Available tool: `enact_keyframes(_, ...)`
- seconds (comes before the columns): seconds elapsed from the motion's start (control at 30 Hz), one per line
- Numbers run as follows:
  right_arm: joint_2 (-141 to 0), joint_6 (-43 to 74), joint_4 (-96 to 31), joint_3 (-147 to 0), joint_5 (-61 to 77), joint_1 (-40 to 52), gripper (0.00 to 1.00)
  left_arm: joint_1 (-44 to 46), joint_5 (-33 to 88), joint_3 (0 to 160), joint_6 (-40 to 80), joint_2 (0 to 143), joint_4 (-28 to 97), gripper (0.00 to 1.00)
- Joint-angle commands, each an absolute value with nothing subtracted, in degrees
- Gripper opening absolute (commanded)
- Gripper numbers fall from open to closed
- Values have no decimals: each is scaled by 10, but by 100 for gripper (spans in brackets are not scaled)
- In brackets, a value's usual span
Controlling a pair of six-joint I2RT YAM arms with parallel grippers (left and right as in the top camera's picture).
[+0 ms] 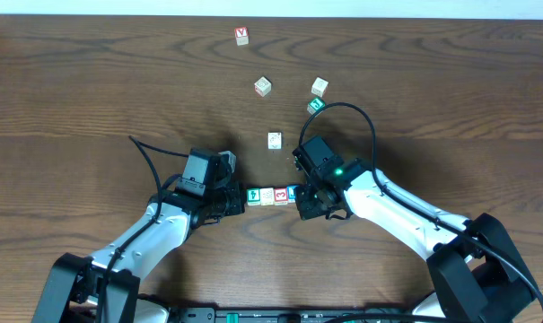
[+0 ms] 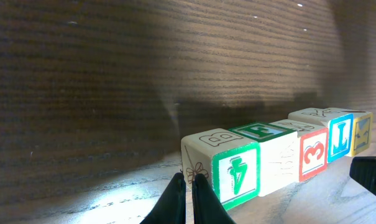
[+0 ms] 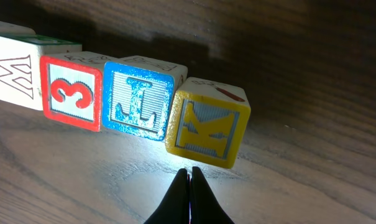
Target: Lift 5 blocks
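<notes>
Five blocks stand in a tight row between my two grippers. In the left wrist view they run green [image 2: 236, 174], cream [image 2: 278, 163], red "3" [image 2: 313, 155], blue [image 2: 340, 138], yellow [image 2: 362, 133]. My left gripper [image 2: 188, 182] is shut, its tips against the green block's outer end face. In the right wrist view the yellow "K" block [image 3: 207, 130] sits slightly skewed beside the blue one [image 3: 138, 106]. My right gripper [image 3: 189, 171] is shut, just short of the yellow block. From overhead the row [image 1: 273, 195] lies between both wrists. It rests on the table.
Loose cubes lie farther back on the wooden table [image 1: 91, 90]: one with a red "V" [image 1: 242, 35], two pale ones [image 1: 263, 86] [image 1: 319, 86], a green one [image 1: 316, 105] and a cream one [image 1: 275, 140] just behind the row. A black cable [image 1: 365, 121] loops above the right wrist.
</notes>
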State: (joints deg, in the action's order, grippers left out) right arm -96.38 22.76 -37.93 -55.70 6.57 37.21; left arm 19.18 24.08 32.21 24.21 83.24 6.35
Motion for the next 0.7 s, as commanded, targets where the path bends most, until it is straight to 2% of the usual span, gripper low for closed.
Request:
enact_keyframes(0.0, -967, 220, -375, -554, 58, 380, 1, 190, 244, 320, 241, 831, 66, 8)
enact_keyframes(0.67, -967, 216, -392, -552, 58, 393, 1, 190, 244, 320, 241, 831, 66, 8)
